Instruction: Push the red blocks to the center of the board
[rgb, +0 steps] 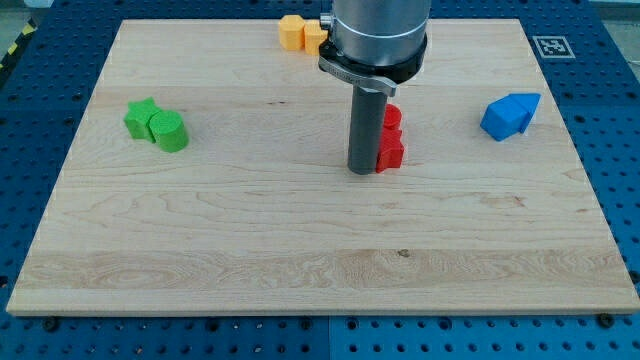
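Two red blocks sit near the board's middle, a little right of centre: one (392, 117) further up and one (390, 152) below it, touching each other. Their shapes are partly hidden by the rod. My tip (361, 171) rests on the board directly at the left side of the lower red block, touching or nearly touching it. The rod and the arm's grey body above it cover the left parts of both red blocks.
A green star (141, 116) and a green cylinder (169, 131) sit together at the view's left. Two blue blocks (509, 115) sit together at the right. Two orange blocks (301, 32) lie at the top edge, partly behind the arm. The wooden board (300, 250) ends in blue pegboard.
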